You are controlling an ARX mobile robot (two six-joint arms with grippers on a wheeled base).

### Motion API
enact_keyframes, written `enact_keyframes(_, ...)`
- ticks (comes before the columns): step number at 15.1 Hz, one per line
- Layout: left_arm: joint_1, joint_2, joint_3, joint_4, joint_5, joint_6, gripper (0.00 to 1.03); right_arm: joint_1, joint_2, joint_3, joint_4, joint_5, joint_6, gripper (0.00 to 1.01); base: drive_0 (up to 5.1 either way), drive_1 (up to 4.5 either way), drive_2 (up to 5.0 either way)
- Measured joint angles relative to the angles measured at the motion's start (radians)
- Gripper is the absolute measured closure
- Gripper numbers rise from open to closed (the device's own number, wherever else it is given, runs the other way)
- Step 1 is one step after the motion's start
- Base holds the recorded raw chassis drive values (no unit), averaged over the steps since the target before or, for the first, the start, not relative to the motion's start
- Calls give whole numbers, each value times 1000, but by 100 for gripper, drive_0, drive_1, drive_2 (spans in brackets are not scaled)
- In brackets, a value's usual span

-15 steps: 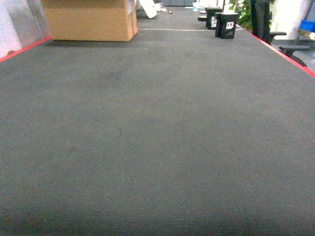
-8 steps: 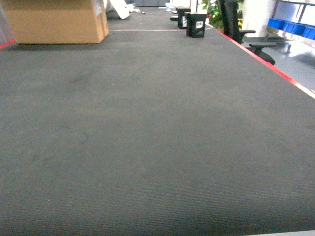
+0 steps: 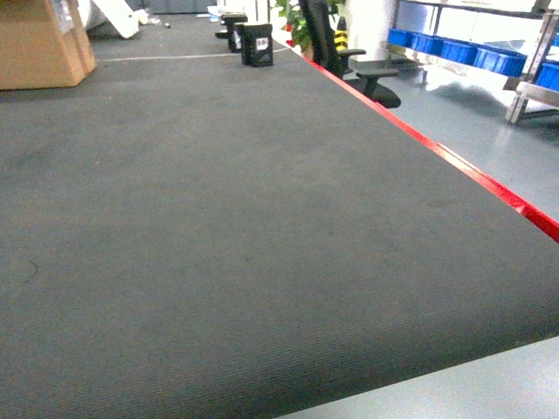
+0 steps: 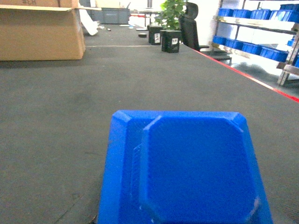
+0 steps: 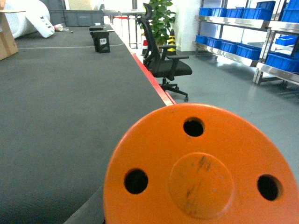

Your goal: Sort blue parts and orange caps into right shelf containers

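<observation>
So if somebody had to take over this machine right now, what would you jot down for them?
Left gripper: not visible itself; a blue part fills the bottom of its wrist camera, so it is probably carrying it.
Right gripper: also unseen; an orange cap fills its wrist camera, likely carried.
Containers: blue crates sit on the metal shelf across the grey floor, beyond the red-edged table.
Done: apparently both pieces picked up.
Left: get to the shelf and drop each piece into its crate.

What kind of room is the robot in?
Probably a workshop or warehouse: metal shelves hold rows of blue crates, a big cardboard box stands on the long grey work surface, and an office chair waits alongside.
</observation>
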State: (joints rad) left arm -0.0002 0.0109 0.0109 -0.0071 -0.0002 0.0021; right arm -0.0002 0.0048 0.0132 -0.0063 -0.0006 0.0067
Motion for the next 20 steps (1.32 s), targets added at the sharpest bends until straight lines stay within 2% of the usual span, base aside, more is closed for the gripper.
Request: enact_keyframes(20,0,0,0,0,0,0,60,0,0,0,0,0,0,55,-158,-158,-158)
